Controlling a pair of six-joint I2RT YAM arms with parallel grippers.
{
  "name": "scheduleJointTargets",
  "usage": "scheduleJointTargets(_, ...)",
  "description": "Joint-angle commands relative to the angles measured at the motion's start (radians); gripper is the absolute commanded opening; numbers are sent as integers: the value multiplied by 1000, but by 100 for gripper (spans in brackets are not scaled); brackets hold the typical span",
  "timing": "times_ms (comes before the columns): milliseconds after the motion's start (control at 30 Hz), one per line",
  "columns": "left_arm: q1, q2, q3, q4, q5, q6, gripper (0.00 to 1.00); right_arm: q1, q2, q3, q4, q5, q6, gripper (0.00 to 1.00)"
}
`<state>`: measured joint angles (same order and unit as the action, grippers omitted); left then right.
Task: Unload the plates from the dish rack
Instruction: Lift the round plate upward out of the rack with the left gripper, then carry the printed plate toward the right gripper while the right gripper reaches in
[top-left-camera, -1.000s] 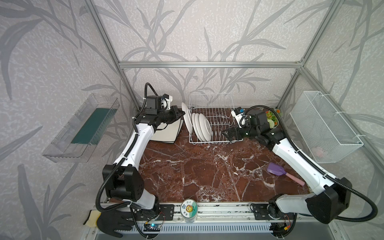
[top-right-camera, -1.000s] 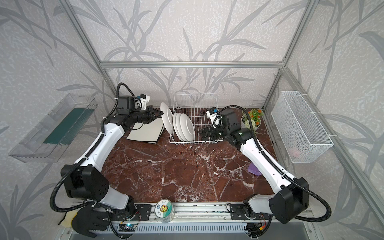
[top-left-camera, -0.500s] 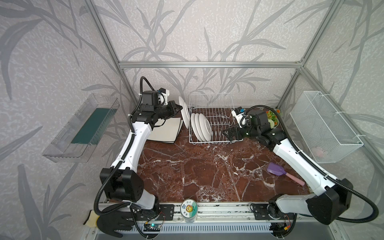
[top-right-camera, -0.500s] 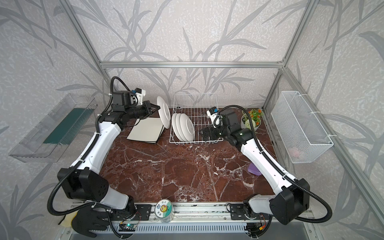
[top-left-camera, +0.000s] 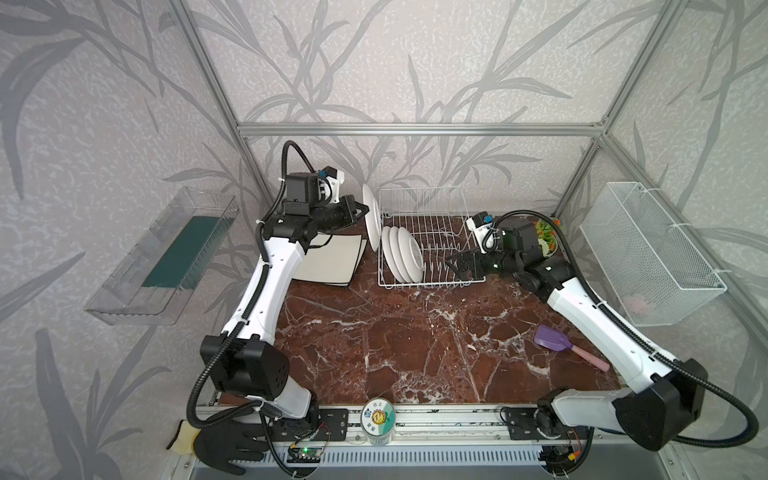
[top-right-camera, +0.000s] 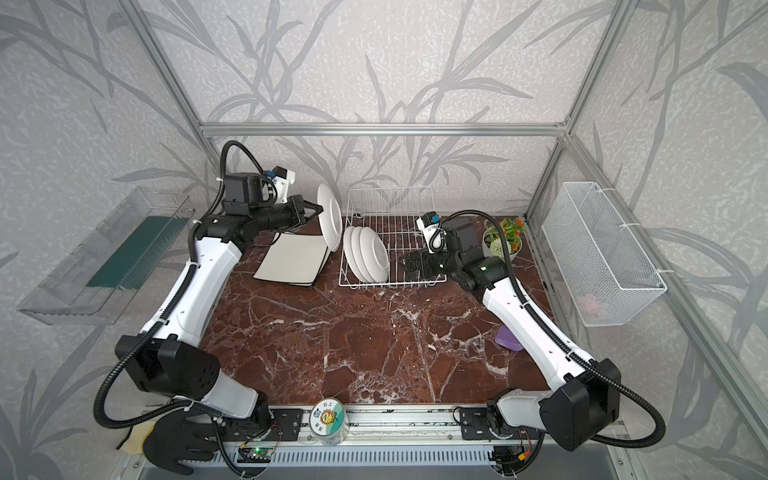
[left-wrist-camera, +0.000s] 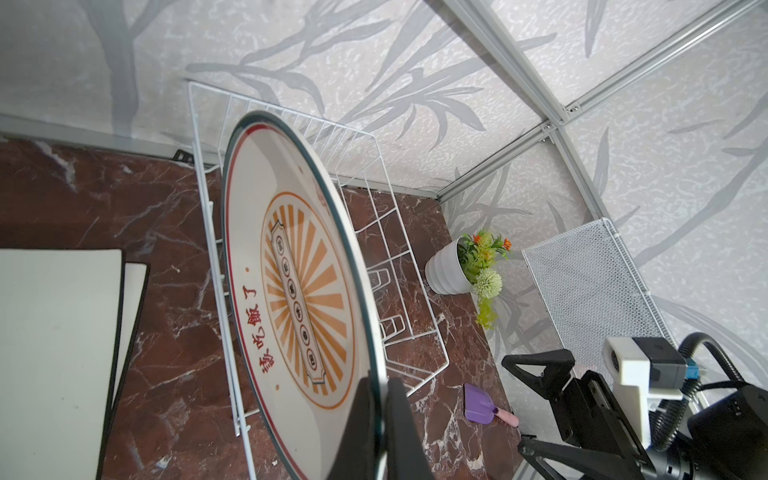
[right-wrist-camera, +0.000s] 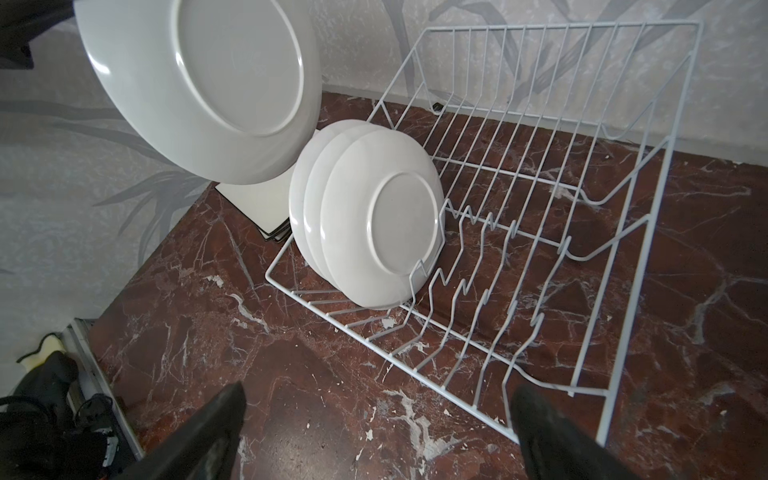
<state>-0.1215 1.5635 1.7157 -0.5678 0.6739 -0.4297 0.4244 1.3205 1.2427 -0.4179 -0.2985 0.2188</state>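
The white wire dish rack stands at the back of the marble table. Three round white plates stand upright in its left end. My left gripper is shut on the rim of another round plate with an orange sunburst design. That plate hangs on edge above the rack's left side. Square plates lie stacked left of the rack. My right gripper stands open and empty at the rack's front right corner.
A potted plant stands right of the rack. On the table's right side, beside my right arm, lies a purple scoop. A white mesh basket hangs on the right wall and a clear tray on the left wall.
My left gripper has risen with the round plate, lifting it higher above the rack's left end. The right arm has not moved.
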Motion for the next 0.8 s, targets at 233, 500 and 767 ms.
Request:
scheduleJointTargets(233, -122, 53, 209, -133, -113, 303, 0, -131, -7, 28, 184, -137, 381, 99)
scheduleJointTargets(500, -248, 89, 308, -205, -259, 560, 0, -168, 67, 110, 202, -177, 564, 99)
scheduleJointTargets(767, -401, 86, 262, -203, -476, 863, 0, -182, 130, 180, 206, -197, 627, 99)
